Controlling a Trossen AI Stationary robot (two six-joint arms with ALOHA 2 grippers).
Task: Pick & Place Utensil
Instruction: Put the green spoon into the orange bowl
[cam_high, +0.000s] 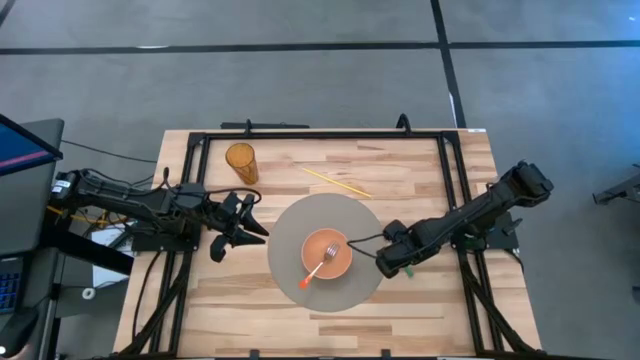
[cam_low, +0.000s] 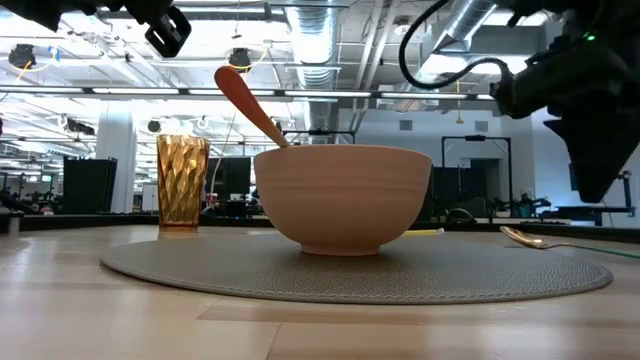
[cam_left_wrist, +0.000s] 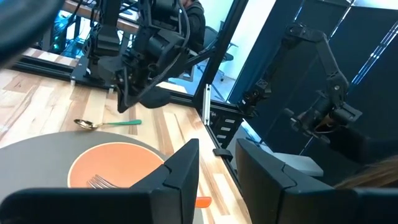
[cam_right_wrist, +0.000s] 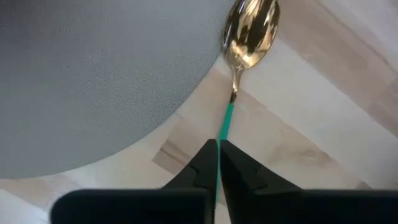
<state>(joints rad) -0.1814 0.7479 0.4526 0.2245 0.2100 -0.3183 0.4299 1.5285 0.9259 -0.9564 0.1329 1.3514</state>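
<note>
One utensil, fork (cam_high: 322, 266), already in bowl (cam_high: 327, 254) at frame centre. Right gripper (cam_right_wrist: 217, 163) nearly shut above spoon (cam_right_wrist: 247, 31) handle; transfer to bowl pending. Left gripper (cam_left_wrist: 217, 163) parted, idle centre-left.

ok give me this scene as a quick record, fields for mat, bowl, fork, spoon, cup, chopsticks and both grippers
mat: round grey placemat at table centre
bowl: orange bowl on the mat
fork: orange-handled fork leaning in the bowl
spoon: gold spoon with green handle, bowl end on the mat's edge
right gripper: shut above the spoon's handle, by the mat's right edge
left gripper: open, left of the mat, holding nothing
cup: amber cup, back left
chopsticks: yellow chopsticks behind the mat
</note>
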